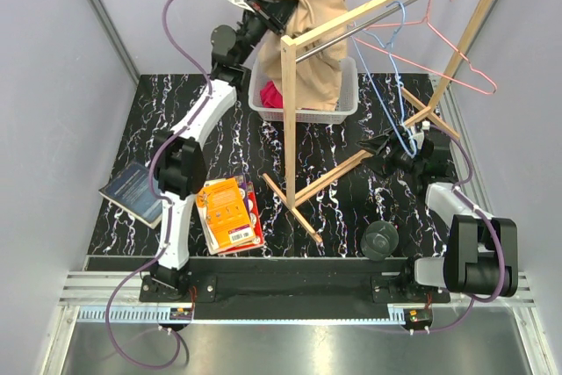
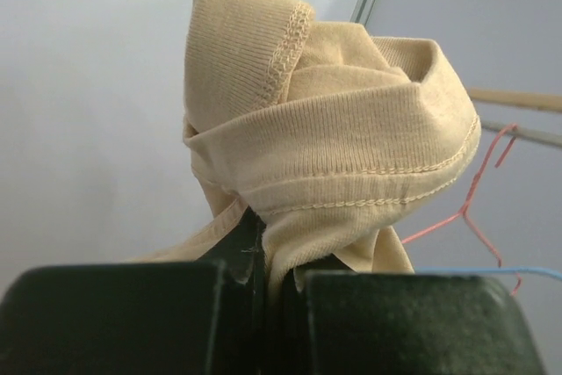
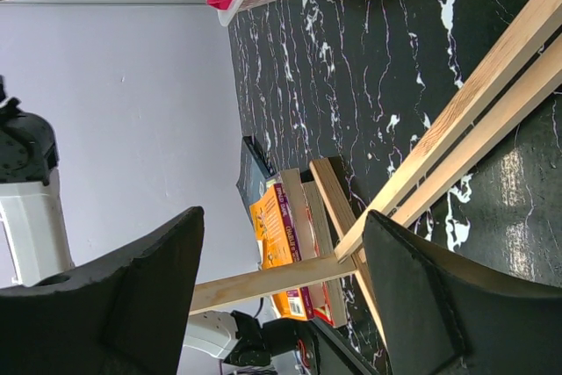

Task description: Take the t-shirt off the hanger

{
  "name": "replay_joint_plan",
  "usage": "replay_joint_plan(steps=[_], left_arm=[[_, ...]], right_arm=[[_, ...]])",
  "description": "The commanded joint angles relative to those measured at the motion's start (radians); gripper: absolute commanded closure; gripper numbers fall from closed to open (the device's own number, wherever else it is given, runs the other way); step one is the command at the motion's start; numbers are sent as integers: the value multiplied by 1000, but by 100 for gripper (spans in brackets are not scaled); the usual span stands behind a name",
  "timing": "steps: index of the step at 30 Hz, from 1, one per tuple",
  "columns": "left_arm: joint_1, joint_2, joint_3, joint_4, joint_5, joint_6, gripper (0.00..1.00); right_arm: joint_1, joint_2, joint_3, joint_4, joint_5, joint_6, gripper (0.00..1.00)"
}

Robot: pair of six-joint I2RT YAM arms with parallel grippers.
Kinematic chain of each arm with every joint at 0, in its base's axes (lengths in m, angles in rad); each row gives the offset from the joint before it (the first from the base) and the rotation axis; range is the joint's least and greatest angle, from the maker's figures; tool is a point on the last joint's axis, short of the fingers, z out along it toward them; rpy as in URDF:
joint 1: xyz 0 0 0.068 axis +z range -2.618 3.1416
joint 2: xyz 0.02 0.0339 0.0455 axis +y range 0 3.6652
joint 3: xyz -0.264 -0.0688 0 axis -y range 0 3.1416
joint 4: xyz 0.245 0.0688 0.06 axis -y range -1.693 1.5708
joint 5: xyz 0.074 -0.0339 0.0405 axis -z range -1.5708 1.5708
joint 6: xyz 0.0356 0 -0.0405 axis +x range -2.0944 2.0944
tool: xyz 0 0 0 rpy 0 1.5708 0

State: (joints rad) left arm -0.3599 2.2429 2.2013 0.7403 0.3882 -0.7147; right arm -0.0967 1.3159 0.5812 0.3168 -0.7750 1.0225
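The left fingers (image 2: 114,318) are clamped together on a bunched fold of the beige knit t-shirt (image 1: 309,32), held high over the white perforated plastic basket (image 1: 348,101). The wooden clothes rack (image 1: 289,111) crosses in front of the shirt, and its hem is hard to make out. The right fingers (image 3: 114,305) stand apart and empty, low by the rack's foot. Two hangers can be counted: one pink wire hanger (image 1: 450,39) and one blue wire hanger (image 1: 384,94), its lower end in plain view.
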Motion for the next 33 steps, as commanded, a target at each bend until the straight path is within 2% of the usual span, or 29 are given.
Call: replay_joint_plan(steps=[1,9,12,13,18,23,29,30,33], left_arm=[[-25,-29,-112,41,0,8,100],[-47,30,-187,-88,109,-109,100],[-44,44,-181,-182,101,-126,100],[-44,49,-172,-261,98,-126,100],[-16,75,-172,-477,16,-178,100],[39,77,-277,-554,-41,-299,100],[58,11,-409,-636,-185,-309,100],[58,9,-413,-677,-237,-308,100],[58,41,-385,-725,-275,-316,100]], right_arm=[[-9,11,-7,48,-30,-22,19],[-18,-6,-38,62,-49,-16,19],[-23,-21,-49,61,-55,-18,19],[-26,-23,-52,59,-56,-18,19],[-28,-29,-72,62,-61,-18,19],[-37,-50,-86,59,-61,-18,19],[-38,-32,-78,59,-61,-21,19],[-38,-30,-78,61,-61,-22,18],[-38,-23,-80,59,-58,-28,18]])
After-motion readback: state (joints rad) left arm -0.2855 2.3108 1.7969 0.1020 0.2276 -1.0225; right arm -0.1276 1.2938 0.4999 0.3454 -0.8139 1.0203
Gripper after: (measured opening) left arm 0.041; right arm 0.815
